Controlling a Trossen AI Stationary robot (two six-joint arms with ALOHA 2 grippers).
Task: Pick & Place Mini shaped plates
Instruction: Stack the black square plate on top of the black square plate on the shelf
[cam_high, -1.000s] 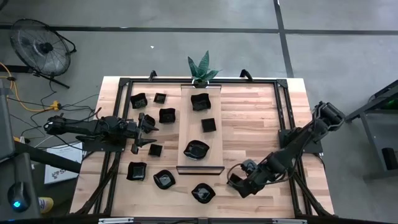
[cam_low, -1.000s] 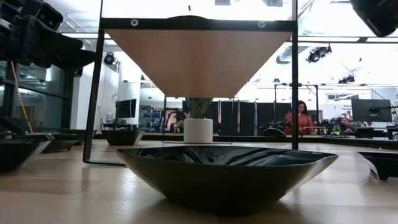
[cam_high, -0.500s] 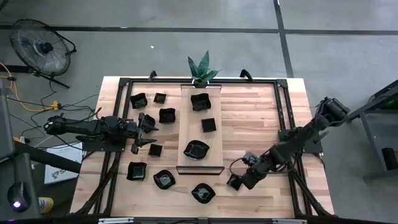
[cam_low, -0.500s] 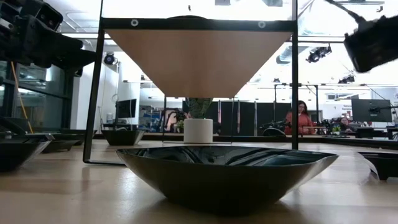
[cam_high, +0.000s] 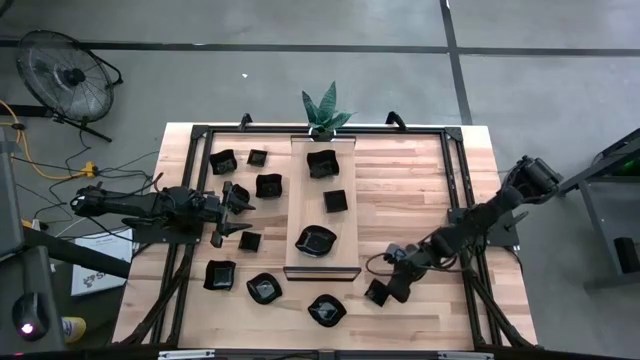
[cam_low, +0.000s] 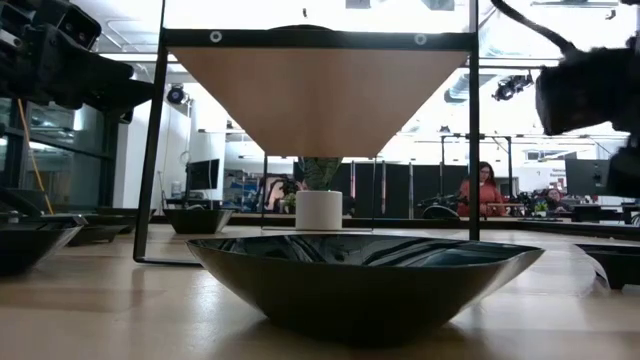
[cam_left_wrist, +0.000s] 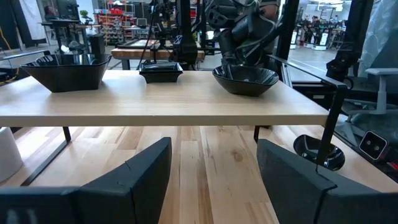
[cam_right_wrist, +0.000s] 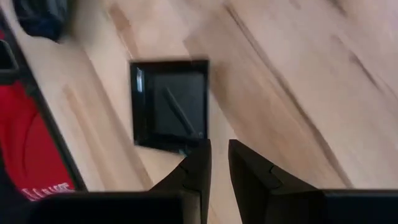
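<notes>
**Right gripper at a small square plate near the table's front edge**

High view: the table (cam_high: 400, 180) carries a raised wooden board (cam_high: 305, 205) down its middle, with three mini shaped plates (cam_high: 316, 241) on it in a row. I count nine more plates on the tabletop, mostly left of the board; one lies partly under the left arm. The small square plate (cam_high: 376, 293) sits right of the board's near end, touching or just beside the right gripper (cam_high: 387, 290). The left gripper (cam_high: 232, 215) hangs among the left-hand plates. A potted plant (cam_high: 325, 110) stands at the far edge, and a fan (cam_high: 65, 72) on the floor.

Low view: one wavy-rimmed plate (cam_low: 365, 275) fills the foreground and blocks much of the table. A person (cam_low: 485, 190) sits far behind.

Left wrist view: the fingers (cam_left_wrist: 137, 180) are spread wide with nothing between them, facing the board's side.

Right wrist view: the fingers (cam_right_wrist: 199, 162) stand close with a slim gap showing bare wood, pinching nothing. The square plate lies flat at their tips, edges roughly in line with the fingers; being square, it has no long axis.
</notes>
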